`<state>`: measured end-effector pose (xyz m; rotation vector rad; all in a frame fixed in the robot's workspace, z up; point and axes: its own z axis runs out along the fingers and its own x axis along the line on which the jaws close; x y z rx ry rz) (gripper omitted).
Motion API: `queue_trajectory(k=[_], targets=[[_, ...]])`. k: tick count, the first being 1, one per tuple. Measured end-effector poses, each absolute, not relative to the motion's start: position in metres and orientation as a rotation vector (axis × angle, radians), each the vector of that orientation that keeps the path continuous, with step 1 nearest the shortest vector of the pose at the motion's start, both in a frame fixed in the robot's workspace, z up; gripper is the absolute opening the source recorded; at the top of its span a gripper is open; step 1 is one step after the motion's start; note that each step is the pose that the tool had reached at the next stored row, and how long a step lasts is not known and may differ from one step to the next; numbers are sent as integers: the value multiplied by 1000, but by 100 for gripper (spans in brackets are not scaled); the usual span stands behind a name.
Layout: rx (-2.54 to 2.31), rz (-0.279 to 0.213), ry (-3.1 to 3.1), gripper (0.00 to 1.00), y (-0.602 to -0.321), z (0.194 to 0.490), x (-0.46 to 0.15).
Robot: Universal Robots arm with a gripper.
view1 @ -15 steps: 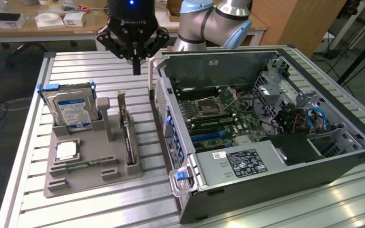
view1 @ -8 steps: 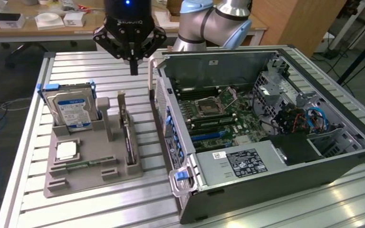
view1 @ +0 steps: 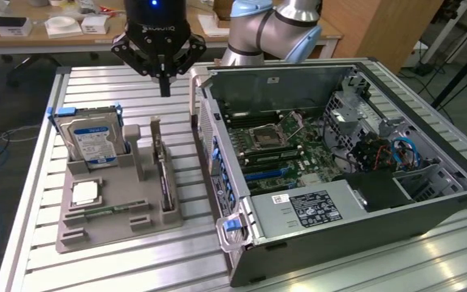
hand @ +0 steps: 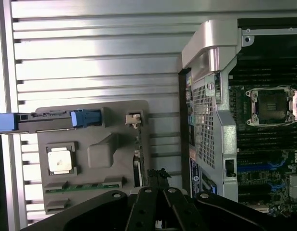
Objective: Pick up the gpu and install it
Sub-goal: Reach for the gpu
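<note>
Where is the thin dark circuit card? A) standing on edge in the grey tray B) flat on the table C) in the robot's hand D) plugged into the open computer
A: the thin dark circuit card stands on edge in the grey tray; the black hand is empty.

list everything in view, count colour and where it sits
gpu: one, dark, on edge in tray
hard drive: one, silver, blue label, upright in tray
cpu: one, silver, flat in tray
memory stick: one, green, flat in tray
tray: one, grey, on table
pc case: one, black, open, beside tray
table: one, silver slats, under everything
arm: one, grey and blue, behind case
gripper: one, black, shut, empty, above tray
</note>
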<state>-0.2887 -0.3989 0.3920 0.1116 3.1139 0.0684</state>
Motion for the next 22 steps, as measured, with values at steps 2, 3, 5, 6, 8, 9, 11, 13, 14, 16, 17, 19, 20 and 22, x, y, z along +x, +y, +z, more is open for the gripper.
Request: queue_trajectory(k=[2,3,5,6,8,9,11,13,14,16,17,19,20,22], targets=[[112,68,3114,11,-399,392,-291],[112,68,3114,11,-399,392,-292],[112,68,3114,11,-399,392,-293],[111,68,3114,11,-399,392,-293],[111,68,3114,11,-399,392,-293],[111,68,3114,11,-399,392,-293],[112,68,3114,11,-399,392,-294],[112,68,3114,11,-399,392,-294],[112,68,3114,17,-399,392,-294],[112,68,3114,23,-399,392,-294],[112,68,3114,29,-399,392,-294],[112,68,3114,35,-399,392,-294],[112,68,3114,41,-399,392,-294],[112,68,3114,41,-399,392,-294]])
